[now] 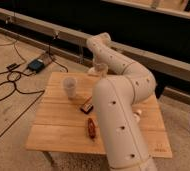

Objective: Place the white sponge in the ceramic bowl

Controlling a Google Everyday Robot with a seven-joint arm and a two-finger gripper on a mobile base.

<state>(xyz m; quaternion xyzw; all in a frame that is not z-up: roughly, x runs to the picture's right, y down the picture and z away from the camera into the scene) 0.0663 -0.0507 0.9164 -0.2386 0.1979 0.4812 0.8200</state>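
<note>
My gripper (100, 68) hangs at the far edge of the wooden table (53, 125), right of and behind the white cup (69, 86). A small pale shape (91, 72) sits against the gripper's left side. I cannot tell whether it is the white sponge or whether it is held. The dark ceramic bowl does not show; my thick white arm (119, 115) covers the middle and right of the table.
A small dark packet (87, 106) and a reddish-brown oblong item (91, 128) lie on the table just left of the arm. A white object (137, 113) peeks out at the arm's right. Cables and a blue box (36, 64) lie on the floor at the left.
</note>
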